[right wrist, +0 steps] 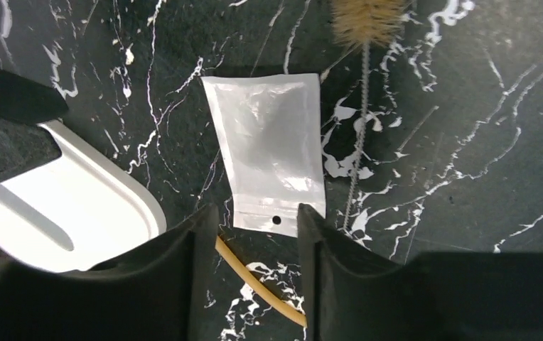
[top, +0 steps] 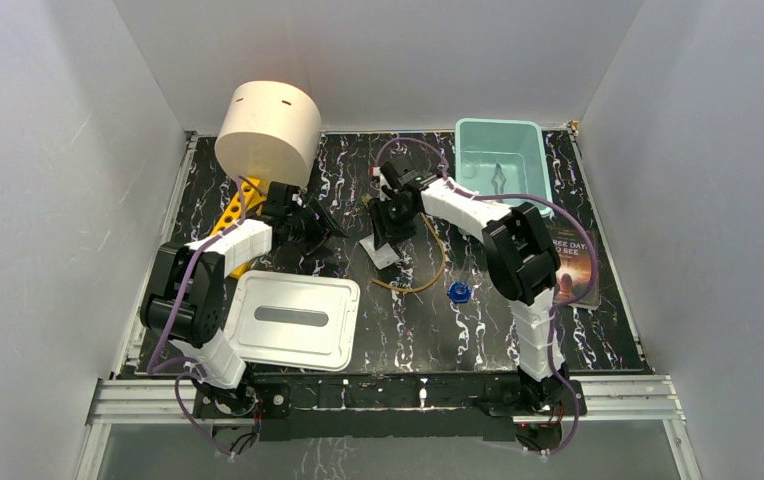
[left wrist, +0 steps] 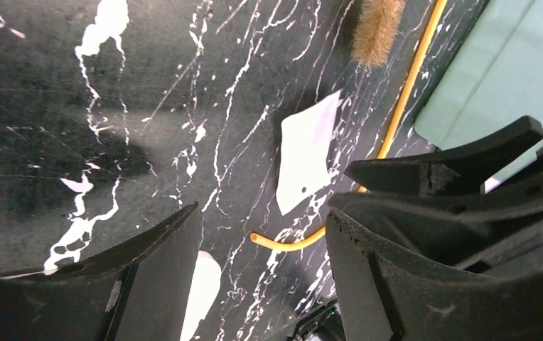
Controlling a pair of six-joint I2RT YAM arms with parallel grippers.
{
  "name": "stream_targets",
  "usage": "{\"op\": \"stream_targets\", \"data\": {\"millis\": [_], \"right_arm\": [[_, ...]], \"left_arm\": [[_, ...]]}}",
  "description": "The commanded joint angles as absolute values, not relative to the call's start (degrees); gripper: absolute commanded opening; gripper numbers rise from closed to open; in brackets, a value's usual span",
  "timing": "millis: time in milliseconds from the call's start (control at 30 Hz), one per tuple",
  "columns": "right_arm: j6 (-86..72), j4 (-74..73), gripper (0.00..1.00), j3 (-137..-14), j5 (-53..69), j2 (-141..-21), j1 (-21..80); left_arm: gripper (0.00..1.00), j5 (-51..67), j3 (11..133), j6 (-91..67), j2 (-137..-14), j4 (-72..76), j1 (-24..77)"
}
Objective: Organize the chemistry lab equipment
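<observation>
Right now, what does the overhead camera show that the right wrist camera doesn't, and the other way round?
Only overhead: the big cream cylinder, the teal bin, the book, the yellow holed rack and a blue cap. Only the right wrist: the punched hole in the white packet. Both: the brush bristles, the packet itself, the tan rubber tube and the white lid.

Cannot identify what lies inside teal bin [top: 498, 124]; see only part of yellow holed rack [top: 228, 218] beneath left arm [top: 243, 240].
</observation>
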State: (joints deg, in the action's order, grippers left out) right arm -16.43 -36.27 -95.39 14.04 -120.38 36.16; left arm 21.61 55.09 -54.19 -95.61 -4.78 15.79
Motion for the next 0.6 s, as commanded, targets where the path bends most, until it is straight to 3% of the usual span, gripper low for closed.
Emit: {"op": "stream_targets", "data": {"millis": [0, 133, 367, 567], "right_arm": [[-16.35, -37.05, 0.57, -96.15, 4.49, -119.81, 39.00], [-17.14, -39.66, 0.60, -97.75, 1.95, -121.53, 39.71], [-15.84, -41.49, 0.76, -98.88, -1.05, -124.10, 41.24], [-15.70, -41.61, 0.74, -98.62, 0.57, -124.93, 41.66]], "left_arm": [[0.63, 18.08, 57.44, -52.96, -93.91, -9.12, 15.86], [0.63, 18.31, 56.87, -53.34, -93.87, -9.25, 15.86], [0.63, 19.30, 57.27, -53.24, -94.54, -8.46, 15.91], [0.63, 19.46, 57.38, -53.02, -94.70, -8.16, 15.83]]}}
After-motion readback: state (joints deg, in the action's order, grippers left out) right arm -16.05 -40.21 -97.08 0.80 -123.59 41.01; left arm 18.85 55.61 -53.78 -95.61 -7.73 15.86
